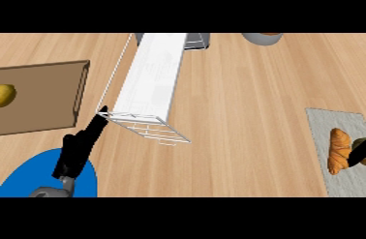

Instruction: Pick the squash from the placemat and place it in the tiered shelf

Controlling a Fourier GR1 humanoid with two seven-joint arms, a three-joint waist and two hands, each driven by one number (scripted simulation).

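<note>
The croissant point(337, 151) lies lengthwise on the grey placemat point(336, 122) at the right edge of the counter. Only a black sliver of my right hand point(358, 151) shows at the right border, lying across the greenish squash at the croissant's right side; the rest is out of view. The tiered shelf point(150, 83), a long white wire rack, runs from the top centre down to the middle left. My left hand point(77, 148) is open with straight fingers, its tips just short of the shelf's near left corner.
A blue plate point(28, 180) sits under my left forearm at the lower left. A brown board point(43, 95) at the left holds a yellow fruit point(6, 94). Two grey containers point(198, 40) point(263, 37) stand at the back edge.
</note>
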